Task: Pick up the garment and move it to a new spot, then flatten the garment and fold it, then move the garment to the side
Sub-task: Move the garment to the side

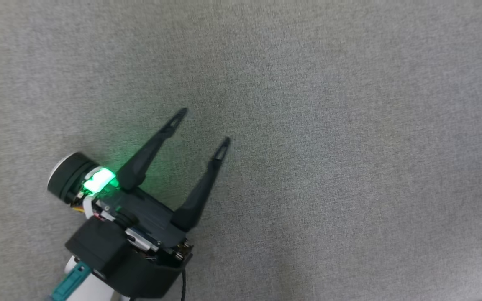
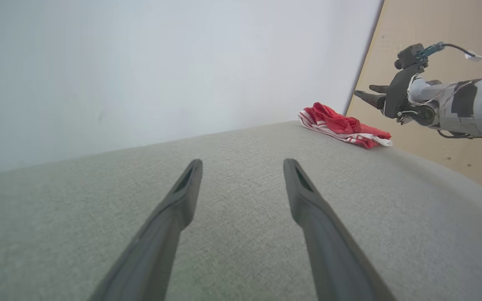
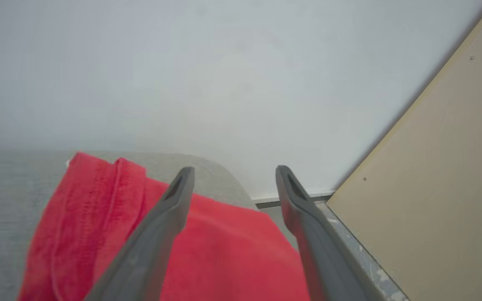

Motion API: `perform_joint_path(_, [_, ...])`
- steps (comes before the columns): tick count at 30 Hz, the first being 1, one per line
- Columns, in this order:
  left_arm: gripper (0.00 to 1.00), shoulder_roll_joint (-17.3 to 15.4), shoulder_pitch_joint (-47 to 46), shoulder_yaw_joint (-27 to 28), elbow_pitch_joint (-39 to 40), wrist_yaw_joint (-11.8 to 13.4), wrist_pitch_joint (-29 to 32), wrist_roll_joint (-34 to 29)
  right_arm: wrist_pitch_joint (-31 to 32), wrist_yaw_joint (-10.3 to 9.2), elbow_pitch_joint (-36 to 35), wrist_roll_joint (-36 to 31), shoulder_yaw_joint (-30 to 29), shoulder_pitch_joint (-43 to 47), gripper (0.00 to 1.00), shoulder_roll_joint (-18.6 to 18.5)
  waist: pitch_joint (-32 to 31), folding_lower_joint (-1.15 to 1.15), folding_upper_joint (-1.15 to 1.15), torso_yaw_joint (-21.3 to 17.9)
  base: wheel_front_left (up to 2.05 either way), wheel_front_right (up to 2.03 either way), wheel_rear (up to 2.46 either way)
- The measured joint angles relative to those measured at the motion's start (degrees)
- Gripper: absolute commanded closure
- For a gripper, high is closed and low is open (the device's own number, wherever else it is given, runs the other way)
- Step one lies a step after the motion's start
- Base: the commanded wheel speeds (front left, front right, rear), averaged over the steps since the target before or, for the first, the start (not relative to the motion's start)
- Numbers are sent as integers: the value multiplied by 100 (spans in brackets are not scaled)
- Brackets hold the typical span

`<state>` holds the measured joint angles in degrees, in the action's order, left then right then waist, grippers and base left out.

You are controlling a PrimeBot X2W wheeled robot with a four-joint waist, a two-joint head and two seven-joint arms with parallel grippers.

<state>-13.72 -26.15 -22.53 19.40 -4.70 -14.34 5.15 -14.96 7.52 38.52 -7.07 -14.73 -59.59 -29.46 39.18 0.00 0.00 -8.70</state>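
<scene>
The garment [image 2: 341,125] is a red cloth with white stripes, lying bunched at the far right edge of the grey fabric surface [image 2: 232,251]. In the right wrist view the garment [image 3: 224,251] spreads just below my right gripper [image 3: 234,170], whose fingers stand apart with nothing between them. The left wrist view shows the right gripper [image 2: 364,92] hovering at the garment's near side. My left gripper [image 1: 203,127] is open and empty low over the bare grey surface [image 1: 349,146], well away from the garment; its own view shows its fingers spread [image 2: 242,164].
A white wall [image 2: 140,62] rises behind the grey surface. A tan wooden panel [image 3: 433,188] lies past the surface's rounded right edge, beside the garment. Wide bare fabric lies between my left gripper and the garment.
</scene>
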Motion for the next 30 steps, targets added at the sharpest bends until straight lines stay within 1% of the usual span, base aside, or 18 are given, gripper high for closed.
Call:
perform_joint_path(1, [0, 29, 42, 53, -37, 58, -10, 42, -2, 0, -178, 115, 92, 122, 0, 215, -51, 0, 0, 5, 0, 0, 0])
perform_joint_path(2, [0, 63, 86, 116, -82, 121, -19, 87, 0, 0, -347, 215, 252, 249, 0, 353, -106, 0, 0, 10, 0, 0, 0])
perform_joint_path(4, [0, 101, 179, 248, -177, 238, -35, 201, -2, 0, -770, 322, 673, 533, 0, 460, -237, 0, 0, 25, 0, 0, 0])
perform_joint_path(7, [0, 230, 358, 472, -304, 425, -43, 346, -2, 0, -1240, 628, 1116, 987, 0, 591, -476, -2, 0, 59, 0, 0, 0])
perform_joint_path(11, [0, 412, 682, 859, -573, 706, -60, 603, -2, 0, -1630, 1066, 1717, 1562, 0, 789, -858, -1, 0, 124, 0, 0, 0])
perform_joint_path(13, [0, 511, 888, 1080, -764, 805, -60, 754, -2, 0, -1769, 1279, 2041, 1827, 0, 860, -1075, -2, -1, 164, 0, 0, 0])
perform_joint_path(14, [0, 592, 1097, 1271, -945, 879, -60, 893, -2, 0, -1876, 1483, 2358, 2091, 0, 951, -1304, -2, 0, 204, 0, 0, 0])
perform_joint_path(20, [0, 784, 1657, 1680, -1371, 848, -66, 1061, -2, 0, -2124, 1781, 2965, 2940, 0, 1226, -2019, -2, -1, 326, 0, 0, 0])
perform_joint_path(24, [0, 875, 2102, 1922, -1596, 824, -67, 1037, -2, 0, -2339, 1798, 3065, 3573, 0, 1407, -2513, -3, -1, 404, 0, 0, 0])
perform_joint_path(29, [0, 947, 2638, 2063, -1727, 641, -67, 900, -2, 0, -2702, 1852, 3090, 4301, 0, 1600, -3134, -3, -1, 479, 0, 0, 0])
perform_joint_path(30, [0, 948, 2721, 2091, -1727, 543, -67, 876, -2, 0, -2784, 1817, 3094, 4425, 0, 1635, -3249, -3, -1, 490, 0, 0, 0])
